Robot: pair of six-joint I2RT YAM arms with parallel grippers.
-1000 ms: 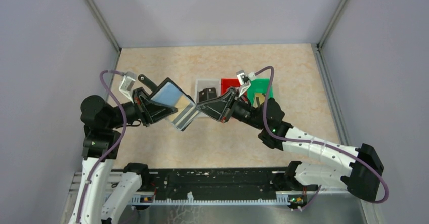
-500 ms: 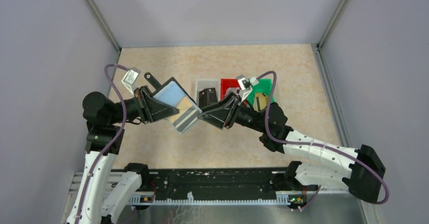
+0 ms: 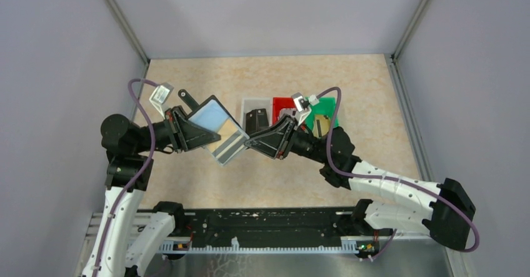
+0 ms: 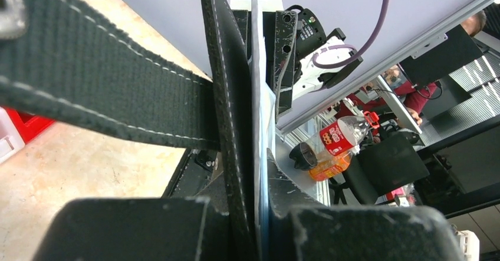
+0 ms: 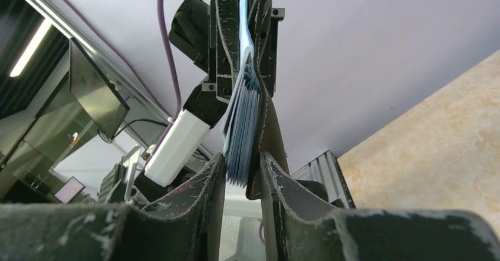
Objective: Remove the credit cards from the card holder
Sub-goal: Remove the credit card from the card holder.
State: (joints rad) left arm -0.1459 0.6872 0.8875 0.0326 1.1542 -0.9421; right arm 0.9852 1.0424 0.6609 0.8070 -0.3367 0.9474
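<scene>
The black card holder (image 3: 211,115) hangs open above the table, its grey-blue inside facing up and its striped slot end (image 3: 228,147) pointing at the right arm. My left gripper (image 3: 203,133) is shut on its upper half; in the left wrist view the card holder (image 4: 227,84) runs edge-on between the jaws, with its strap (image 4: 88,90) across the left. My right gripper (image 3: 249,142) closes on the slot end. In the right wrist view the layered grey-blue card edges (image 5: 243,119) and a black flap (image 5: 268,125) sit between its fingers (image 5: 215,178). No single card shows apart.
A white bin (image 3: 245,105), a red bin (image 3: 281,104) and a green bin (image 3: 326,109) stand in a row behind the right gripper. A dark item lies in the white bin and a tan card-like piece (image 3: 322,125) in the green one. Grey walls enclose the table.
Over the last second the left gripper turned the card holder slightly, and the right gripper moved slightly down in the top view at its slot end. Almost nothing moved in the last half second.
</scene>
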